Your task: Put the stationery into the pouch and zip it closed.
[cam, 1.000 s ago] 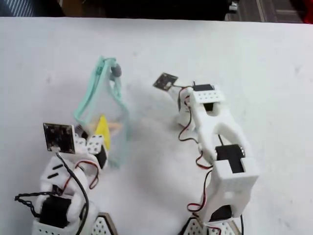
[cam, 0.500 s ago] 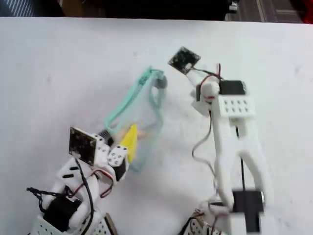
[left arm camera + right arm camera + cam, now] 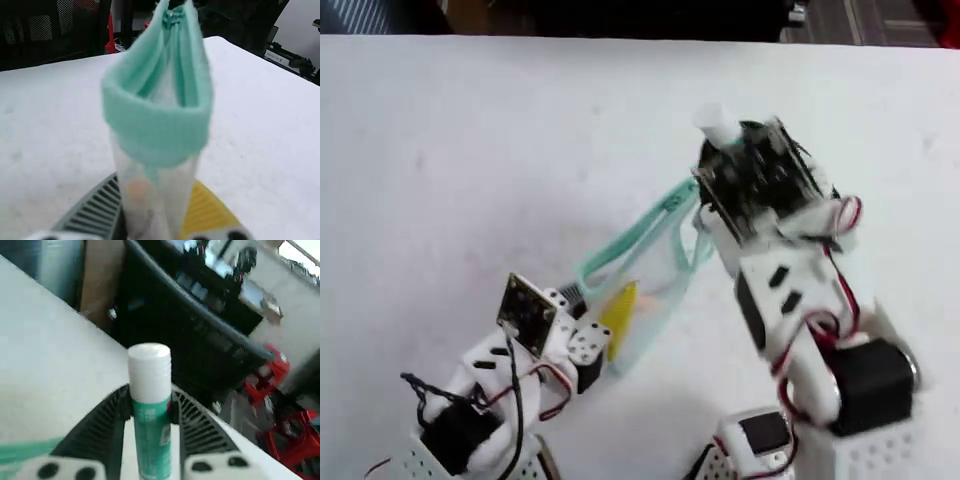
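Pinching pouch near end in left tool, teal zipper mouth gaping; clamping glue stick in right tool, white cap past fingertips, just beside pouch's far end

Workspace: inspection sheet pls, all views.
surface: white table, no spills seen.
job's things: clear pouch with mint-green zip edge, mouth open, small orange item inside; white-capped green glue stick.
clutter: nothing seen.
grippers: left gripper jaws clamp the pouch's closed end; right gripper jaws clamp the glue stick, by the pouch's far end.
cables: red and black wires on both arms.
surroundings: dark furniture, red objects.
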Motion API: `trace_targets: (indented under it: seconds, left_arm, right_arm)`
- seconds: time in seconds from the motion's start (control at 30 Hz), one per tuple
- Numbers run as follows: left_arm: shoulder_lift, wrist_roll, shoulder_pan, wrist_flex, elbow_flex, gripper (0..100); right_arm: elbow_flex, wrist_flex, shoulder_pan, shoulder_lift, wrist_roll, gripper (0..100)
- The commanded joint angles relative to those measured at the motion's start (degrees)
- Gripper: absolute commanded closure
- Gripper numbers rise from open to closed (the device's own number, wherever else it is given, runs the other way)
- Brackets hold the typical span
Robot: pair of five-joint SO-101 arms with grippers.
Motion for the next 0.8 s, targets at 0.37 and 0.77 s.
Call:
trace_targets:
  seconds: [0.37,0.77]
  left_arm:
    - [0.04,-8.18,-2.15,2.46,-2.11,82]
    - [0.04,1.23,-2.07,5.1,-5.19,82]
  right_arm:
    - [-5.19,-2.15,-16.04,-1.27,-2.11,98.2]
    - [-4.84,-12.26,-23.52,-0.75,-8.44,98.2]
